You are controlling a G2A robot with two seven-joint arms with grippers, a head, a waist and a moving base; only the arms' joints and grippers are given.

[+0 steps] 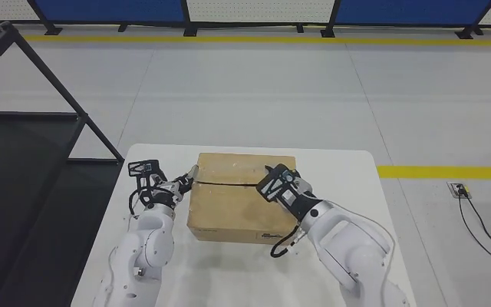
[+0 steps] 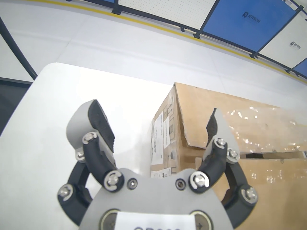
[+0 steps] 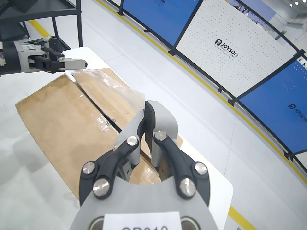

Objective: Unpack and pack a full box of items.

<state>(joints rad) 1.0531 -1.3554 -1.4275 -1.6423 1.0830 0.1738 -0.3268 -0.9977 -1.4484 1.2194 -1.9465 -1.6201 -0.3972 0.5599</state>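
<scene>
Your left end effector [image 2: 154, 113] stands open at the left end of the box [image 1: 230, 211], near the corner of the far flap [image 1: 242, 167]. The box sits mid-worktop [image 1: 345, 176], its flap seam running left to right. White stickers [image 2: 160, 132] there carry unreadable print. Your right end effector [image 3: 145, 111] is closed on the loose clear tape above the far flap.

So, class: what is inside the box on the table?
Only a dark slit shows between the box's near flap and far flap; the contents are hidden beneath them. The right tool pinches the clear tape lifted off the far flap.
</scene>
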